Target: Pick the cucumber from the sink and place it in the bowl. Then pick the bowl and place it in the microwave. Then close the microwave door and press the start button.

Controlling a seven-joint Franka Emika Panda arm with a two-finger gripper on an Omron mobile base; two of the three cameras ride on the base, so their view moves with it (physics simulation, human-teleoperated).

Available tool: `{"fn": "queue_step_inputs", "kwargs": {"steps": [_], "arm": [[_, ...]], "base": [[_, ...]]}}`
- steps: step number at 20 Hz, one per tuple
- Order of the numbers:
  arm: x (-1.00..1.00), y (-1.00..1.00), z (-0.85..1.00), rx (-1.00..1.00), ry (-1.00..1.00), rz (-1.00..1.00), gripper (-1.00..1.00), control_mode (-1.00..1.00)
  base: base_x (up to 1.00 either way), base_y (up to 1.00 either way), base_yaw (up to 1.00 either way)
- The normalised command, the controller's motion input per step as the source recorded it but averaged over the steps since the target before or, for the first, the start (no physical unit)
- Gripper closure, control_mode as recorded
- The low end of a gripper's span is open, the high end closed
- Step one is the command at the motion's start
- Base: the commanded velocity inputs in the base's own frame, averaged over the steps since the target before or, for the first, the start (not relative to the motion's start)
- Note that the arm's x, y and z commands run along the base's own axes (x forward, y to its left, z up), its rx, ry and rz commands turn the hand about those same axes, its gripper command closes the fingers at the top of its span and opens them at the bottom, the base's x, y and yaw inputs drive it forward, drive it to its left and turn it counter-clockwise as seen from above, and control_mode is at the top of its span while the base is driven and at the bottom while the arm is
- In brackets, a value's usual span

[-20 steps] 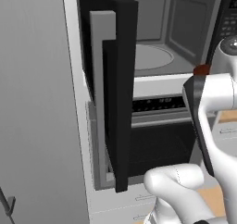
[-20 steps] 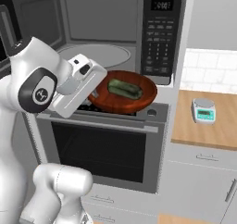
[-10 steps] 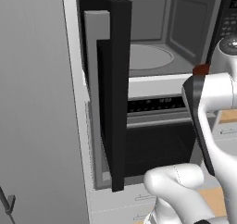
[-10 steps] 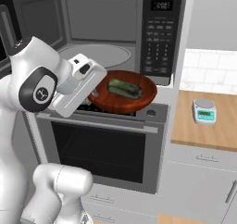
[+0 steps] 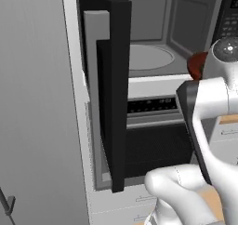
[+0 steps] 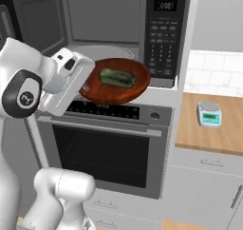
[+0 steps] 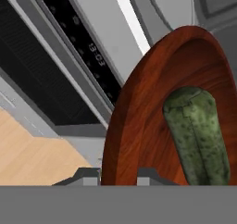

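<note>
The reddish-brown bowl [image 6: 124, 89] hangs in front of the open microwave [image 6: 95, 22], level with its sill and tilted a little. The dark green cucumber [image 6: 116, 77] lies inside it. My gripper [image 6: 87, 85] is shut on the bowl's left rim. In the hand view the gripper [image 7: 118, 177] straddles the rim of the bowl [image 7: 139, 121], with the cucumber [image 7: 199, 135] lying inside. From the left, a sliver of the bowl [image 5: 197, 64] shows behind my arm, and the microwave door [image 5: 115, 84] stands swung wide open. The turntable [image 5: 148, 56] is bare. The sink is out of view.
The black keypad strip [image 6: 163, 36] runs down the microwave's right side. Below it is the oven [image 6: 102, 150] with its horizontal handle. To the right, a wooden counter [image 6: 223, 136] carries a small kitchen scale [image 6: 209, 114]. A tall grey cabinet panel [image 5: 37, 103] stands to the left.
The bowl with the cucumber has risen slightly and shifted a little left, closer to the microwave opening. The grip is unchanged and the door stays open.
</note>
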Motion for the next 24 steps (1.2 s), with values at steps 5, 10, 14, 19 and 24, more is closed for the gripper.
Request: {"fn": "queue_step_inputs", "kwargs": {"steps": [5,10,14,19,24], "arm": [[0.39,0.78,0.15,-0.23,-0.1,0.37,1.0,-1.0],[0.94,0.43,0.3,-0.11,0.0,0.33,1.0,-1.0],[1.0,0.08,0.4,-0.03,0.02,0.14,1.0,-1.0],[1.0,0.0,-0.02,-0.06,0.04,0.0,1.0,-1.0],[0.97,0.0,-0.03,0.0,0.15,0.0,1.0,-1.0]], "base": [[0.0,0.0,0.0],[0.0,0.0,0.0],[0.0,0.0,0.0],[0.0,0.0,0.0],[0.0,0.0,0.0]]}}
